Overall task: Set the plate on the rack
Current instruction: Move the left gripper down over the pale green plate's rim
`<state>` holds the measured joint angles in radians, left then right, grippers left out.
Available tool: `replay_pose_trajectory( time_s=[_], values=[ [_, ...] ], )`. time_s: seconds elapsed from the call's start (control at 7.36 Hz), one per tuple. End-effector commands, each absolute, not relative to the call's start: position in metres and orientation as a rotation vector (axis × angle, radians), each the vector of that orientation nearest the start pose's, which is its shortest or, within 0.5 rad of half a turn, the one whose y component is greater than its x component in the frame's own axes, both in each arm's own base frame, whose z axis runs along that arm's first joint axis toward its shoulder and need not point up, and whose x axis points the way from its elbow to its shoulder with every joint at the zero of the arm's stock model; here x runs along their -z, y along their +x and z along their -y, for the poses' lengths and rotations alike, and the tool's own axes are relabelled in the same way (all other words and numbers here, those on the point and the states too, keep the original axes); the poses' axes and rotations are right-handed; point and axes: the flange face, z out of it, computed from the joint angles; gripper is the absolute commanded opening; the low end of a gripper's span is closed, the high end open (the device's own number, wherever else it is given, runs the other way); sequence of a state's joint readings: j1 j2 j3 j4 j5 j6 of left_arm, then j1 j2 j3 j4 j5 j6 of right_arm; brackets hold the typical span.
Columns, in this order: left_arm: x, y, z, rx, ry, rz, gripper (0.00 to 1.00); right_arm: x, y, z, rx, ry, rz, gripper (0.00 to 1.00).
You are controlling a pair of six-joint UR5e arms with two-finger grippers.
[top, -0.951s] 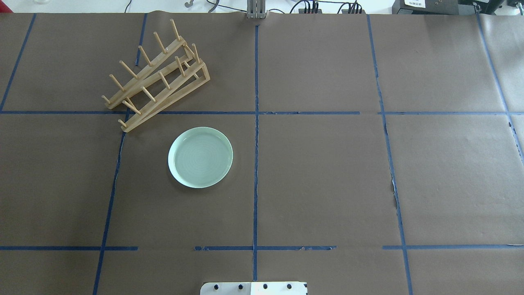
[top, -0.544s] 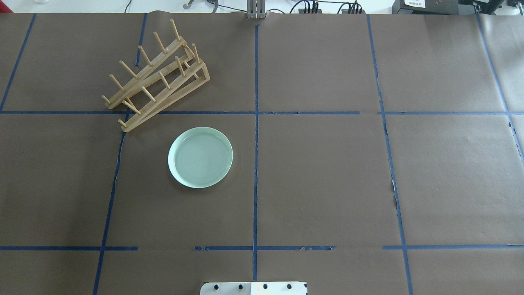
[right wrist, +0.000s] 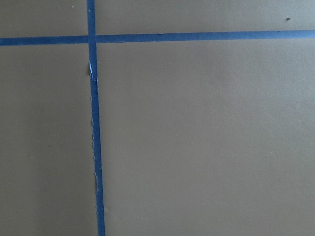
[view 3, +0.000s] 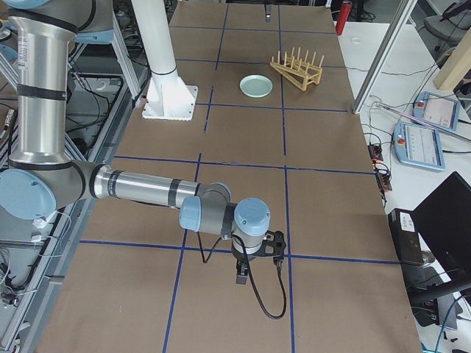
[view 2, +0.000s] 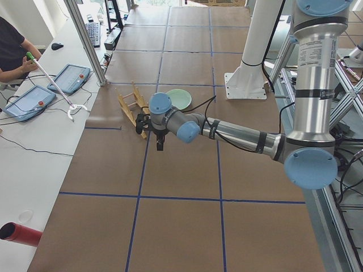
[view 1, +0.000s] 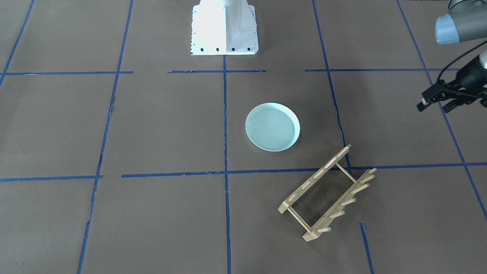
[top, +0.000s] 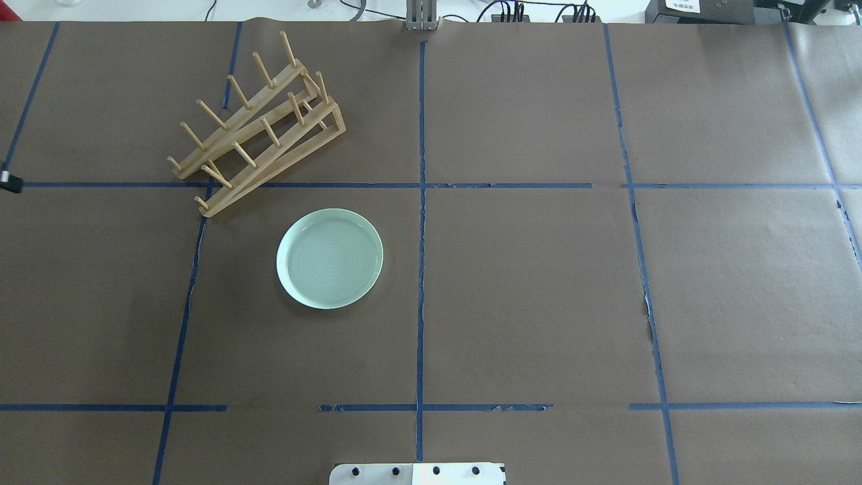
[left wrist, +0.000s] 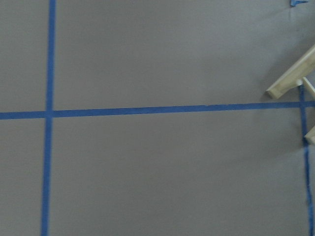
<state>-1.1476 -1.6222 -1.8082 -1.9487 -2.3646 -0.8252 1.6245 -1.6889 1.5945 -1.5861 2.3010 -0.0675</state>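
Plate: We see one green plate (top: 329, 259). It lies flat on the table (top: 539, 269) with its rim up. Nothing holds it. It is not on the rack yet.

Rack: We see one wooden rack (top: 259, 128). It sits near the plate, on the far side from the robot, and the two do not touch. It stands on its two long rails with the pegs up. We think that is so a plate can stand on its edge between the pegs.

Pegs: We count about six on each rail.

Claws: There are two, one on each arm.

Left claw: The left claw (view 1: 433, 105) hangs over the table's left side, off to the side of the rack. Its two fingers are spread apart and there is nothing between them. Its own camera sees just the corner of the rack. We think this arm will fetch the plate, because the plate and rack are on its side.

Right claw: The right claw (view 3: 252, 266) is well apart from the plate, over bare table. Its two fingers are spread wide apart.

Next job: The plate lies flat, so we think the claw must grab it by the rim, tip it up, and slide it between two pegs.
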Motion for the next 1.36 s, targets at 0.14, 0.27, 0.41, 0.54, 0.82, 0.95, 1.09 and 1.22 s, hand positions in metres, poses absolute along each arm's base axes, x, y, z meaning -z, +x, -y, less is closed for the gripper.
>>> replay_pose_trajectory(
  time_s=[0.14, 0.27, 0.41, 0.54, 0.82, 0.95, 1.09, 1.22],
  values=[
    [-0.324, 0.358, 0.516, 0.150, -0.130, -0.922, 1.00, -0.706, 0.090, 0.427, -0.027, -0.060, 0.734, 1.00],
    [-0.295, 0.381, 0.533, 0.178, -0.093, -0.863, 1.00, -0.706, 0.090, 0.427, -0.027, -0.060, 0.734, 1.00],
    [-0.286, 0.424, 0.521, 0.174, -0.110, -0.840, 1.00, -0.706, 0.090, 0.427, -0.027, -0.060, 0.734, 1.00],
    [-0.280, 0.469, 0.511, 0.261, -0.183, -0.813, 1.00, -0.706, 0.090, 0.427, -0.027, -0.060, 0.734, 1.00],
    [-0.253, 0.502, 0.512, 0.291, -0.165, -0.802, 1.00, -0.706, 0.090, 0.427, -0.027, -0.060, 0.734, 1.00],
    [-0.235, 0.527, 0.528, 0.289, -0.157, -0.792, 1.00, -0.706, 0.090, 0.427, -0.027, -0.060, 0.734, 1.00],
    [-0.213, 0.553, 0.547, 0.294, -0.102, -0.763, 0.99, -0.706, 0.090, 0.427, -0.027, -0.060, 0.734, 1.00],
    [-0.213, 0.570, 0.538, 0.282, -0.060, -0.747, 0.95, -0.706, 0.090, 0.427, -0.027, -0.060, 0.734, 1.00]
  ],
)
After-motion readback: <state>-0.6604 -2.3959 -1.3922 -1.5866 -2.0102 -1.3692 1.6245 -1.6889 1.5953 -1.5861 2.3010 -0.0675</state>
